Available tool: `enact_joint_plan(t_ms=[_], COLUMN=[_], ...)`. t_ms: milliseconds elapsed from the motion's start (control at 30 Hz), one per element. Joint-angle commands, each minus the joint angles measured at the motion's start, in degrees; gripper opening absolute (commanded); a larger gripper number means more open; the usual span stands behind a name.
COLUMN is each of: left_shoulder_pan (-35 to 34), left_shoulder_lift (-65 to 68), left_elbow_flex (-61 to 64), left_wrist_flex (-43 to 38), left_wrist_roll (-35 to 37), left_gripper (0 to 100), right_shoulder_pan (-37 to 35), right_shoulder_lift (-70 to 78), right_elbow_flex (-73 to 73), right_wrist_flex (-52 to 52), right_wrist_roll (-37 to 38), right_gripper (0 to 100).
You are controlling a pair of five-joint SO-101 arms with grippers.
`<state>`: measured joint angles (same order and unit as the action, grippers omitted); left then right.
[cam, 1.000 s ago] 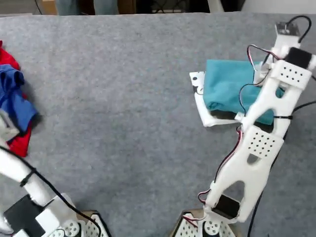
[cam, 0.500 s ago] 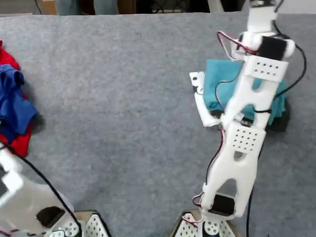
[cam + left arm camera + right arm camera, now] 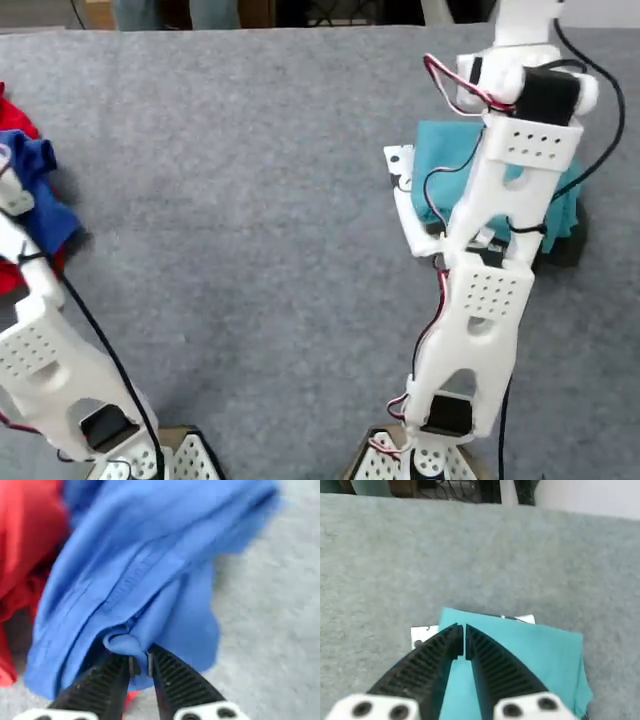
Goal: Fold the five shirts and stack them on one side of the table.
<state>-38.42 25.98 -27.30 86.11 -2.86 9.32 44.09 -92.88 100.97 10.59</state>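
1. High view: a folded teal shirt (image 3: 450, 170) lies on the right side of the tabletop (image 3: 250, 200), toward the far edge. It rests on a folded white shirt (image 3: 410, 228), whose edge shows along the teal shirt's left and near sides.
2. Right wrist view: the teal shirt (image 3: 530, 655) is flat with square edges. A corner of the white shirt (image 3: 422, 632) shows from under it.
3. High view: a crumpled blue shirt (image 3: 40, 205) lies at the left edge of the tabletop on top of a red shirt (image 3: 14, 125). Both are unfolded and well apart from the folded pair.
4. Left wrist view: the blue shirt (image 3: 150, 570) is bunched in loose folds with a stitched seam showing. The red shirt (image 3: 25, 545) lies against it on one side.
5. Left jaws: drawn together to a narrow slit, with the tips against a small fold at the blue shirt's edge. The fold is pinched between them.
6. Right jaws: closed to a narrow slit with nothing between them, held above the far edge of the teal shirt.
7. High view: the left arm (image 3: 40, 350) extends along the left edge to the blue shirt. The right arm (image 3: 500, 250) extends over the folded pair.
8. Tabletop surface: grey and carpet-like.
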Motion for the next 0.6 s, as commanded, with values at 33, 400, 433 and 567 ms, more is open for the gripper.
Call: enact_joint_plan(t_ms=[33, 400, 433, 567], left_shoulder_pan=[7.87, 43.38, 47.96, 62.81], left_shoulder_lift=[-5.98, -34.37, -37.63, -49.23], left_elbow_flex=[-6.20, 14.55, 17.80, 28.62], left_wrist_flex=[9.67, 14.77, 14.77, 14.68], left_wrist_roll=[-1.76, -8.09, -9.41, -10.02], left_gripper=[3, 3, 3, 3], right_shoulder_pan=[-0.88, -0.70, -0.70, -0.62], right_shoulder_lift=[-5.05, -8.92, -8.84, -8.66], right_elbow_flex=[-0.66, -0.48, -0.48, -0.40], right_wrist_flex=[0.35, 0.35, 0.35, 0.35], right_wrist_roll=[-0.44, -0.35, -0.35, -0.26], right_gripper=[1.5, 1.8, 1.8, 1.9])
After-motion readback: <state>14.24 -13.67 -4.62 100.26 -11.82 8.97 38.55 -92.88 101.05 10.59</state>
